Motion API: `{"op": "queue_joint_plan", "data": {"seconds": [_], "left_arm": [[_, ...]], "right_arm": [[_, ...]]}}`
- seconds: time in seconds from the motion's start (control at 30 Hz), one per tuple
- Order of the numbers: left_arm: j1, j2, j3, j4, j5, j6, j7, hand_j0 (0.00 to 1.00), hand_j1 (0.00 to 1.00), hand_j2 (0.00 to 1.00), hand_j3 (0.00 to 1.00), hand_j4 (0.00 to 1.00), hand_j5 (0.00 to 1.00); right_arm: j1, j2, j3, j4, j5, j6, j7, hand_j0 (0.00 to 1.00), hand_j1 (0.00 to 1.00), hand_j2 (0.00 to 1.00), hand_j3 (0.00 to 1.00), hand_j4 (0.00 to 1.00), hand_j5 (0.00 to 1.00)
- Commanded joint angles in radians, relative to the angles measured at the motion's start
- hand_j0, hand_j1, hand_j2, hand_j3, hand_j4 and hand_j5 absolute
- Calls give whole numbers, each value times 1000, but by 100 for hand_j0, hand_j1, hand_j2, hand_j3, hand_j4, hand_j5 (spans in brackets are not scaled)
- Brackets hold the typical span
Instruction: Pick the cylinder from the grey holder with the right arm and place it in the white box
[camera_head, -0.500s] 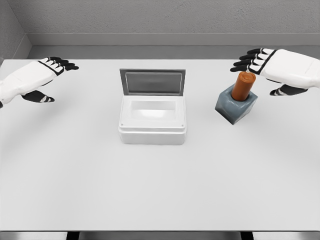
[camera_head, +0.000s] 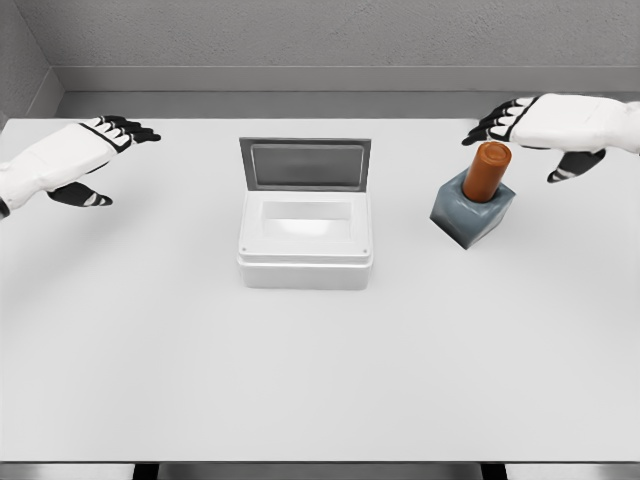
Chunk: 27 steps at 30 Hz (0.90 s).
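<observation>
An orange cylinder (camera_head: 486, 171) stands in the grey holder (camera_head: 472, 214) at the table's two o'clock, the empty right hand (camera_head: 545, 125) hovering spread just behind it, apparently approaching; next it must descend and close around the cylinder.

matt orange cylinder (camera_head: 486, 171), glossy white box (camera_head: 305, 262)

orange cylinder (camera_head: 487, 171) upright in grey holder (camera_head: 472, 215), white box (camera_head: 305, 240) open
</observation>
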Motion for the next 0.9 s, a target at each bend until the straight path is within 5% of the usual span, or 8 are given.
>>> {"op": "queue_joint_plan", "data": {"seconds": [0.0, 0.2, 0.87], "left_arm": [[0, -1, 1, 0, 6, 1, 0, 100, 100, 100, 100, 100, 100], [2, -4, 1, 0, 6, 1, 0, 100, 100, 100, 100, 100, 100], [2, -4, 1, 1, 6, 1, 0, 100, 100, 100, 100, 100, 100]], "right_arm": [[-2, 25, 49, 83, -11, 0, 27, 100, 100, 100, 100, 100, 100], [-51, 45, 42, 119, -11, 14, 27, 100, 100, 100, 100, 100, 100], [-52, 57, 38, 108, -11, 15, 27, 100, 100, 100, 100, 100, 100]]}}
